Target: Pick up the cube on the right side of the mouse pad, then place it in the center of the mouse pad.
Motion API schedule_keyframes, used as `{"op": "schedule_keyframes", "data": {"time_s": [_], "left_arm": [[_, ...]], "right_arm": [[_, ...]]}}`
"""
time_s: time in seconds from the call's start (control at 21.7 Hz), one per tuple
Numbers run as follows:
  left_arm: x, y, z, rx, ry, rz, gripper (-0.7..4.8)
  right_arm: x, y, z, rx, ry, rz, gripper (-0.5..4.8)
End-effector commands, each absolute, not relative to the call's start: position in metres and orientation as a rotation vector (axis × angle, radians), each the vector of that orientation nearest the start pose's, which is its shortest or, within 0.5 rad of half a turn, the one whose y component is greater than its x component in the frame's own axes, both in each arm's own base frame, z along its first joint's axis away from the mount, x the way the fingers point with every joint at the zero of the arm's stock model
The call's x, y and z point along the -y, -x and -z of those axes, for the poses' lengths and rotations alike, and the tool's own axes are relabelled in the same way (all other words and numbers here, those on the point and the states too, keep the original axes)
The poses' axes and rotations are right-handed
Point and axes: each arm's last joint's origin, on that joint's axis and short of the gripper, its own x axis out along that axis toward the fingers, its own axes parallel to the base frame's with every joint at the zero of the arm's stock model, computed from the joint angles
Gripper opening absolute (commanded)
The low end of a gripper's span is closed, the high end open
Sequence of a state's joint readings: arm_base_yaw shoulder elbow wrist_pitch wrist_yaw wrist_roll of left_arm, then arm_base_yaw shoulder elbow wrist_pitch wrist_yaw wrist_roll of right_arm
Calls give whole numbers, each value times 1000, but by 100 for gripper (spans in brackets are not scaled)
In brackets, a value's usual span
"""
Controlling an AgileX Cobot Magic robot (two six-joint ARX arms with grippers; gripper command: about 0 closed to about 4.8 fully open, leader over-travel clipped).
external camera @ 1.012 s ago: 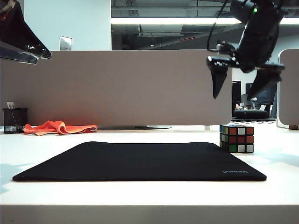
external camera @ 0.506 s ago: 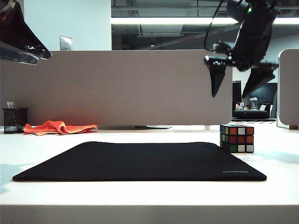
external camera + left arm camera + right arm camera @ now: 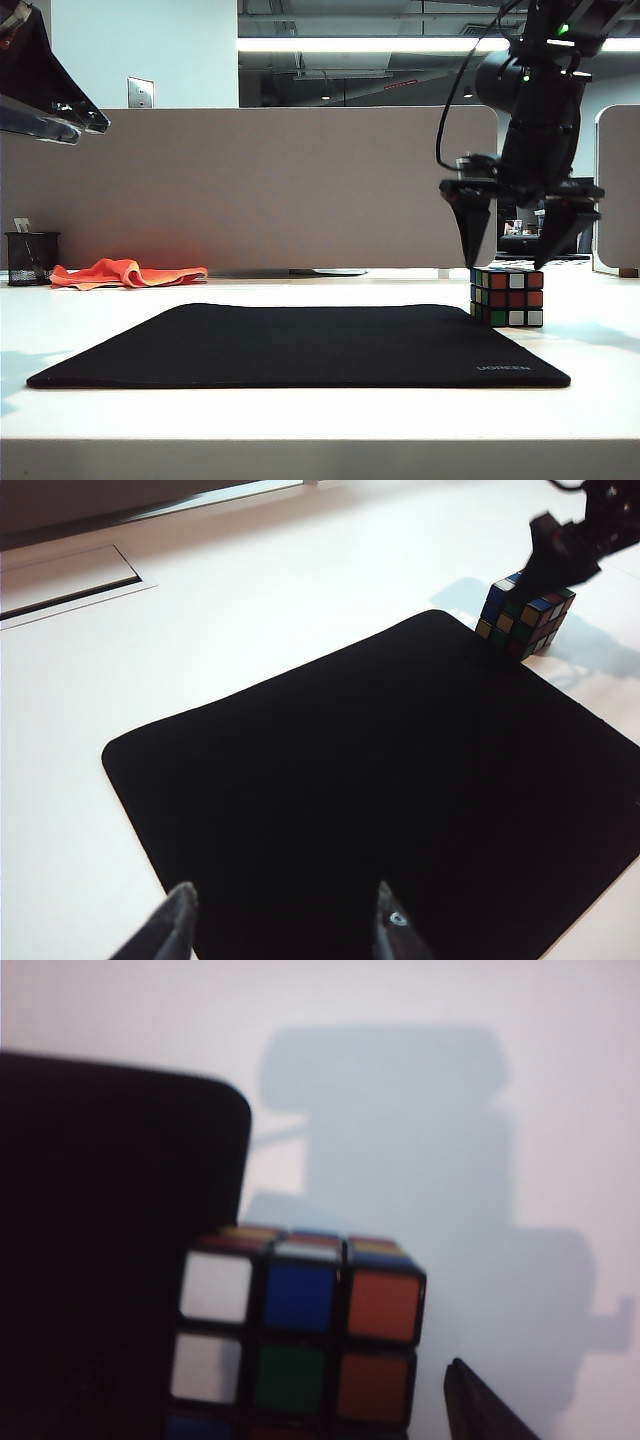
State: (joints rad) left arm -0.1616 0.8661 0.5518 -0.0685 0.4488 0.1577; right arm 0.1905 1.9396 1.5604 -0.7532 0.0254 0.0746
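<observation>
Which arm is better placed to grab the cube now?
The right. The right gripper hangs open directly above the cube, while the left gripper hovers partly open near the mouse pad's left side.

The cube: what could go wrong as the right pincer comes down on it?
1. The open right pincer hangs just above the cube; a fingertip could land on its top.
2. The cube sits against the mouse pad edge, so a nudge might tilt it.
</observation>
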Motion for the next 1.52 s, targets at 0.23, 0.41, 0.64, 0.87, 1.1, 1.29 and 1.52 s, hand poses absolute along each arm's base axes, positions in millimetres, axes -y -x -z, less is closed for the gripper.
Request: {"op": "schedule_keyframes", "data": {"time_s": [0.23, 0.41, 0.64, 0.87, 1.1, 1.29, 1.52], "left_arm": [[43, -183, -254, -329, -96, 632, 225], [43, -183, -253, -332, -96, 632, 225], [43, -183, -253, -331, -96, 632, 225], [43, -183, -253, -331, -96, 632, 225], [43, -183, -253, -331, -97, 632, 225], [43, -183, -253, -331, -97, 632, 225], [43, -183, -253, -332, -97, 632, 225]], "right_arm": [[-76, -398, -223, -1166, 56, -103, 479], [-77, -399, -220, -1167, 56, -103, 479], [-77, -400, -220, -1161, 56, -104, 387], [-77, -401, -220, -1154, 55, -104, 288], [-77, -401, -220, -1154, 55, -104, 265], [-77, -401, -221, -1151, 55, -104, 251], [-76, -396, -236, -1113, 50, -108, 251]]}}
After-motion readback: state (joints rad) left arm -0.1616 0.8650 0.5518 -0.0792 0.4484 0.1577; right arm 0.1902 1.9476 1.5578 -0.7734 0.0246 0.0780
